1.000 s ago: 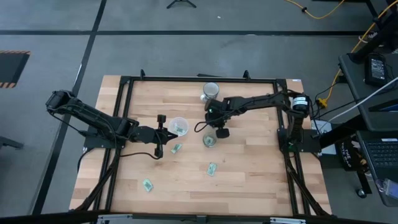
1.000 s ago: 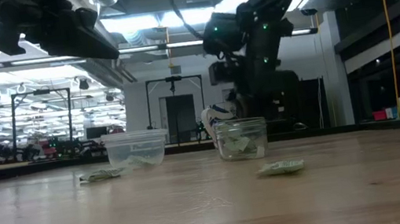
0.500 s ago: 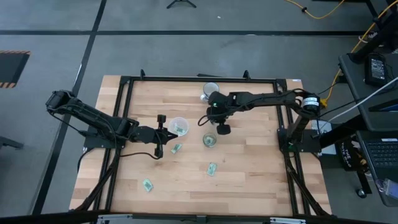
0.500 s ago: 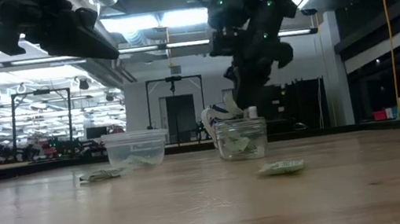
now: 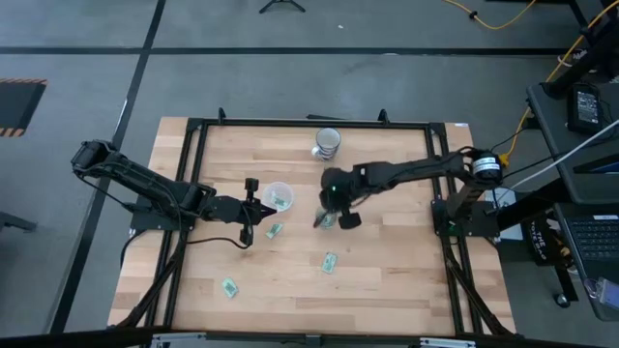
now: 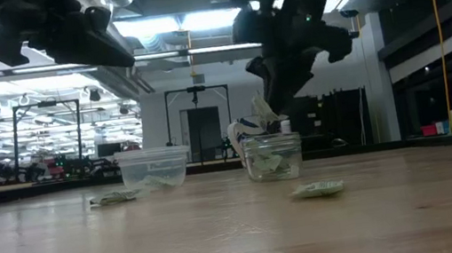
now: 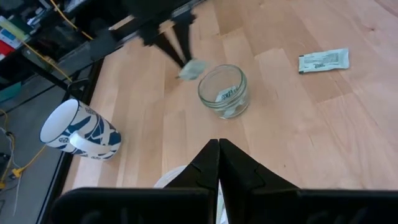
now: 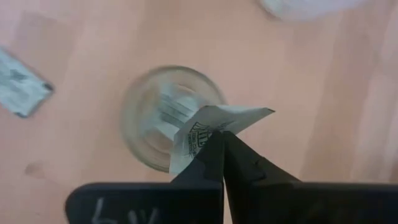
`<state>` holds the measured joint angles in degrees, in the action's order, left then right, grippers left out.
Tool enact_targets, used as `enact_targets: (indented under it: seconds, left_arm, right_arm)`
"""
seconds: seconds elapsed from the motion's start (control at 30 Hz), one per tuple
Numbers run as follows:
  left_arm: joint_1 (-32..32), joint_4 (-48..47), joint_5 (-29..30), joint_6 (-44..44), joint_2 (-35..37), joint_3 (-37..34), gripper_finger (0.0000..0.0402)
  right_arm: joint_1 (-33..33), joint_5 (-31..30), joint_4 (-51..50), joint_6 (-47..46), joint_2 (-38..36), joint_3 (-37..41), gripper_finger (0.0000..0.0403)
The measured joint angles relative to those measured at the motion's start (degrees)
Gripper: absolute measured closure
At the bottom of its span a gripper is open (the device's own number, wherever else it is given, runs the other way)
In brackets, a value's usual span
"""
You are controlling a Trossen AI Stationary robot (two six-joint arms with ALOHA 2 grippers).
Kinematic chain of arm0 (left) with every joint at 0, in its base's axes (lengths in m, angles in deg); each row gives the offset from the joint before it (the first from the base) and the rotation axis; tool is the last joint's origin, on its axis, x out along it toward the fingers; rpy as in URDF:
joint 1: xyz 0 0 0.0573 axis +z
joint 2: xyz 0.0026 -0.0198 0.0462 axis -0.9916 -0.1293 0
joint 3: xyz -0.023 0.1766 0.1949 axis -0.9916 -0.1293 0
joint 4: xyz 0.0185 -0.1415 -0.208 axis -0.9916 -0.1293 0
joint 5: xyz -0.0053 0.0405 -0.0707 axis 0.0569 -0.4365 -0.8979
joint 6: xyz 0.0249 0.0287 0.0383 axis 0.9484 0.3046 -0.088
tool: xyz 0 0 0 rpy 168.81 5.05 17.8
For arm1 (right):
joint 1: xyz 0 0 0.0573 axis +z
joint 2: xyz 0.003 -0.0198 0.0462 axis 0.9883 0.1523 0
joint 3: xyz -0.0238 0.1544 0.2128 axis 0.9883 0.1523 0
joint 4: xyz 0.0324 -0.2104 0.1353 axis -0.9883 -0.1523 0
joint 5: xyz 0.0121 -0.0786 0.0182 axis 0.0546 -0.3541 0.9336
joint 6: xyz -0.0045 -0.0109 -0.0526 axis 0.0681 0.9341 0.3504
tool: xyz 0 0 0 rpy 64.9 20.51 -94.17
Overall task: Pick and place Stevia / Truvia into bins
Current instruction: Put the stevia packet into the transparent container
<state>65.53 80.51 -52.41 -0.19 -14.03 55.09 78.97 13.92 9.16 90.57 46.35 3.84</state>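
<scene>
Right tool (image 8: 219,138) pinching packet (image 8: 208,129) over glass (image 8: 149,118)

— What else do we see here?
— A wooden table (image 5: 387,261) with a black frame (image 5: 300,123), on grey floor with dark tape lines (image 5: 145,58).
— And that patterned cup?
— We see a blue-and-white mug (image 5: 327,142) standing upright, near the working gripper, just beyond it toward the table's far edge.

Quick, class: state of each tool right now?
Left tool: closed, empty, beside the wide cup.
Right tool: closed on a packet, above the glass cup.
</scene>
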Motion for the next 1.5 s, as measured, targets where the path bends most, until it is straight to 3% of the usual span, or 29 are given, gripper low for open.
enact_targets:
  seconds: [0.27,1.33,1.5]
  left_arm:
    - [0.0,0.0,-0.1,-0.2,0.0,0.0,0.0396]
    - [0.0,0.0,-0.2,-0.2,0.0,0.0,0.0396]
    - [0.0,0.0,-0.2,-0.2,0.0,0.0,0.0396]
  right_arm:
    - [3.7,-5.4,1.6,-1.8,0.0,0.0,0.0403]
    - [3.6,-4.6,7.6,-5.8,1.0,3.5,0.0403]
    - [3.6,-4.6,7.6,-5.9,1.0,3.5,0.0388]
